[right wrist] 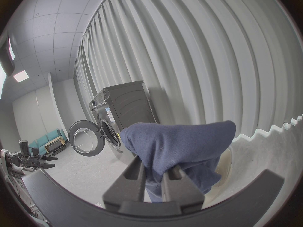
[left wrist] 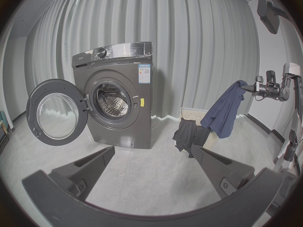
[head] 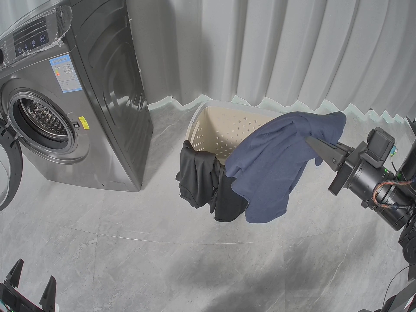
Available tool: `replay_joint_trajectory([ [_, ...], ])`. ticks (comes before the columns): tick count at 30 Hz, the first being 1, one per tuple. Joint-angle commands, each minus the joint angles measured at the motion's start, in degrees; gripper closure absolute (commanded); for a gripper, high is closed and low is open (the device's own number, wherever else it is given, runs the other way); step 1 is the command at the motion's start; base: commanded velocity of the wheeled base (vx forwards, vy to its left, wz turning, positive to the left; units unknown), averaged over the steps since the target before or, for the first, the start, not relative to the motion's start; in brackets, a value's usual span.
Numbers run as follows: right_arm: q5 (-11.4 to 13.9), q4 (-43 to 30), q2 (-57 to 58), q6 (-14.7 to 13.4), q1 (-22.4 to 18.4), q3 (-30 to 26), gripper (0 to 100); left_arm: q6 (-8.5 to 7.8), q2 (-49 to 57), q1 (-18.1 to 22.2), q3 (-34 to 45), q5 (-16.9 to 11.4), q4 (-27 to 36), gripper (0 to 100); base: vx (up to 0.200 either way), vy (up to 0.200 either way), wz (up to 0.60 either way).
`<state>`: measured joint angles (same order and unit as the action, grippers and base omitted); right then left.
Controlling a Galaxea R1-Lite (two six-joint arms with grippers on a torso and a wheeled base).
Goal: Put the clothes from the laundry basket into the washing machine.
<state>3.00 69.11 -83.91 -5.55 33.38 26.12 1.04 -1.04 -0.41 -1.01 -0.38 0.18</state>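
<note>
Right gripper (right wrist: 154,171), jaws clamped on the blue shirt (head: 277,165), holds it hanging over the laundry basket (head: 225,128); the open washing machine (head: 104,92) lies well to the robot's left, nearer the left gripper (left wrist: 152,148), jaws apart.

The washing machine (head: 108,87) bears a blue label (head: 65,73) and yellow sticker (head: 84,122) — print seemingly too small to read.

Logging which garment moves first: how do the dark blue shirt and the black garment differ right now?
The dark blue cloth shirt is pinched by the right end effector and hangs lifted; the black cloth garment is ungripped. The black garment drapes over the rim of the cream plastic laundry basket; the blue shirt hangs above it. Both are outside the grey washing machine.
</note>
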Motion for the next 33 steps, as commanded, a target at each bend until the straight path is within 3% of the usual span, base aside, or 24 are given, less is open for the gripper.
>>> replay_joint_trajectory([
  [1,-0.01,0.59,-1.43,0.01,0.37,0.07,100,0.02,0.42,-0.02,0.92,0.03,-0.01,0,0.000,0.200,0.00],
  [33,0.25,4.72,-3.81,-0.34,4.50,0.24,100,0.11,0.51,0.15,0.92,0.03,-0.01,0,0.000,0.200,0.00],
])
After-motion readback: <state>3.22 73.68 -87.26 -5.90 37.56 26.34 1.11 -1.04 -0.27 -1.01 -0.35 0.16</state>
